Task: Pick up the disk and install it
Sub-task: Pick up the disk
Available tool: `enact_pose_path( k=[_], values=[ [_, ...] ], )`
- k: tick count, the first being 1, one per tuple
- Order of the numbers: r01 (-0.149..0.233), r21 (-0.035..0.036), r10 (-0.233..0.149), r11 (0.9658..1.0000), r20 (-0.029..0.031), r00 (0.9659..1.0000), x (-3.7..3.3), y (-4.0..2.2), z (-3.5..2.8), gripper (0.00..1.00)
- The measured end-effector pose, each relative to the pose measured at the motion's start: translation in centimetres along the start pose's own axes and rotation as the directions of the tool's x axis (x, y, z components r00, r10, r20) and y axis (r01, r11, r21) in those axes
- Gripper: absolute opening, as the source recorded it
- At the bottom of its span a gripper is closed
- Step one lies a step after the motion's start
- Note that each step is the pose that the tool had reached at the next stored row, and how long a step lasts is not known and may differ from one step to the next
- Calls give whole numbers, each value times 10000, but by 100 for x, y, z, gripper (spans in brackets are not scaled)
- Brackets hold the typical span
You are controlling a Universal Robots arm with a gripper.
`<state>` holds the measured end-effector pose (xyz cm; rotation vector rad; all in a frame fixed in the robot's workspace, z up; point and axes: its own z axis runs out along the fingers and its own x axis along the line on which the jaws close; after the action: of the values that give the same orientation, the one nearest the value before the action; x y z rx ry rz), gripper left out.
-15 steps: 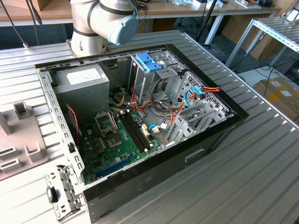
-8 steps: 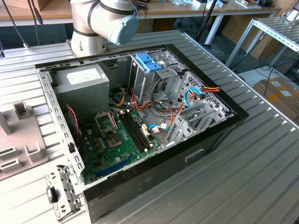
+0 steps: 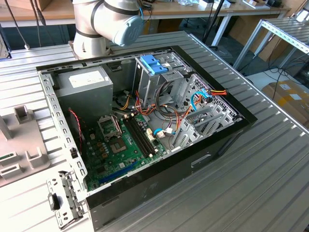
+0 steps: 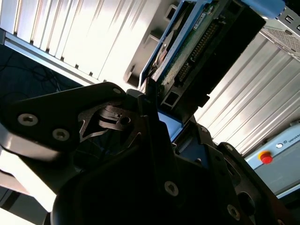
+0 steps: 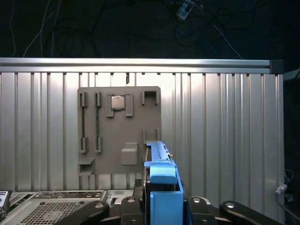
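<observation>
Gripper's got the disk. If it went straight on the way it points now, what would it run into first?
Likely the grey fixture plate on the ribbed table: in the first wrist view the disk held in the gripper points at its edge. Depth is unclear.

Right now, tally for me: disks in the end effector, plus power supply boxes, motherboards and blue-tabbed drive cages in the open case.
disk, clamped in the end effector: 1
power supply box: 1
motherboard: 1
blue-tabbed drive cage: 1
Total: 4
</observation>
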<state>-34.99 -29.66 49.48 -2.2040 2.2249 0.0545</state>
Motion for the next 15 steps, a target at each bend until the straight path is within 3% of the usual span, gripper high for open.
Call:
enact_pose_path(
  k=[15],
  values=[
    [-1, 0, 1, 10000, -23, 10000, -3, -285, 1, 37]
  ],
)
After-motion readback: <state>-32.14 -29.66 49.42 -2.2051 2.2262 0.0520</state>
